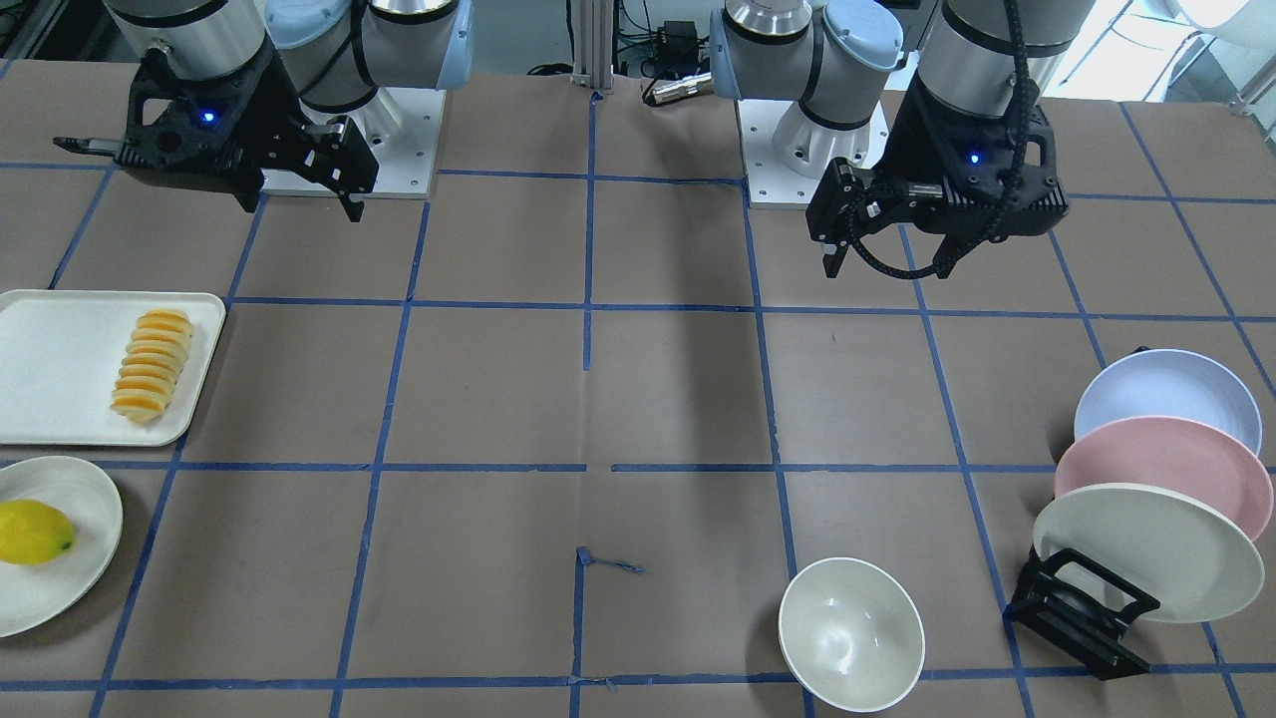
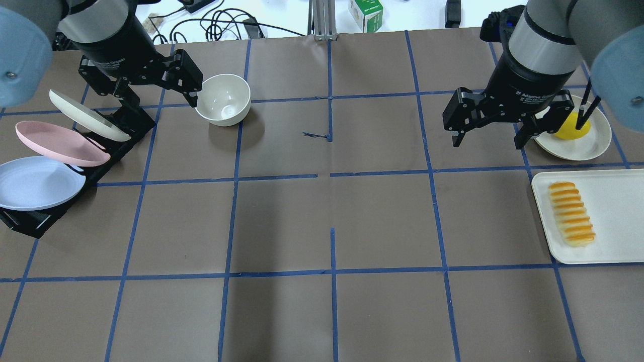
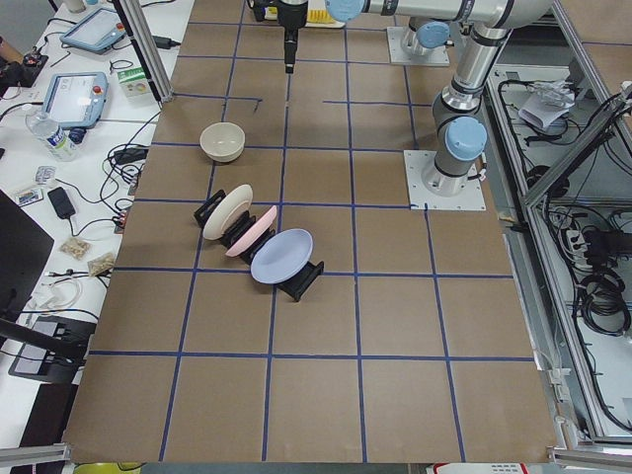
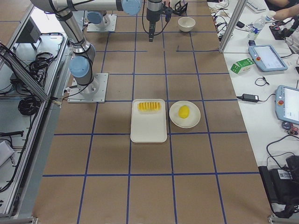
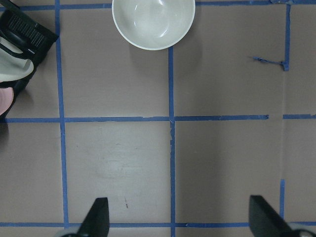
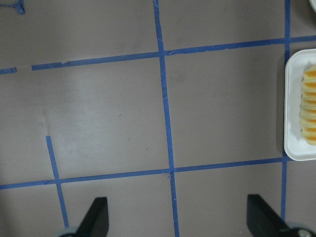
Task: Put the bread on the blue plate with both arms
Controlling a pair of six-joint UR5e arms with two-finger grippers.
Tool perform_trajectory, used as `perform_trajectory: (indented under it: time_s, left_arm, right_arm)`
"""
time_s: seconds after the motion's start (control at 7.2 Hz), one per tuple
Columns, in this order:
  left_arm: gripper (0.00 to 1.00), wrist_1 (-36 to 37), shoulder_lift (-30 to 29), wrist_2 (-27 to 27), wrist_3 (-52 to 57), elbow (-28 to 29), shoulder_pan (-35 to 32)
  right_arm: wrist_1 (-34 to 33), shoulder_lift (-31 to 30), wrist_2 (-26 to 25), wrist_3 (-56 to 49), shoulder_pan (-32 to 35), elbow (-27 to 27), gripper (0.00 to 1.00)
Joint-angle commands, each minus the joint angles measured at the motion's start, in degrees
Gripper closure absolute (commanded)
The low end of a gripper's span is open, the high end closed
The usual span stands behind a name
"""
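Left end effector (image 5: 180, 219): hangs with fingers spread wide, gripping nothing, above bare tabletop (image 2: 322, 221), near the white bowl (image 2: 223, 98) and the rack (image 2: 30, 223). Right end effector (image 2: 487, 142): likewise spread and empty, hovers well away from the small plate (image 2: 598, 142) carrying the lemon (image 2: 568, 129), clear of the tray.

Bread (image 2: 572, 213): lies flat along the inner side of the white tray (image 2: 619, 216), at the robot's right end of the tabletop, touched by neither end effector. Blue plate (image 2: 35, 183): stands tilted in the rack slot nearest the robot, next to the pink plate (image 2: 58, 143), with the cream plate (image 2: 88, 115) beyond that, at the opposite end and well apart from the bread.

Progress, judged from this layout: sits at the very start, with 0 steps done. Leaves everything to do:
- Pulling the blue plate out of the rack and laying it flat, likely a job for the left side.
- Lifting the bread off the tray, likely for the right.
- Setting it down on the plate.

Looks like 2 pick-ups and then 1 placement, probably somewhere near the middle.
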Motion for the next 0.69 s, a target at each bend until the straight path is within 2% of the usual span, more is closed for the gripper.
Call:
perform_trajectory:
  time_s: [0.0,0.56]
  left_arm:
    - [0.0,0.0,0.0,0.0,0.1,0.0,0.2]
    - [0.0,0.2,0.0,0.0,0.0,-0.3,0.6]
  right_arm:
    - [0.1,0.1,-0.1,-0.1,0.0,0.2,0.0]
    - [0.0,0.2,-0.9,-0.3,-0.5,0.7,0.0]
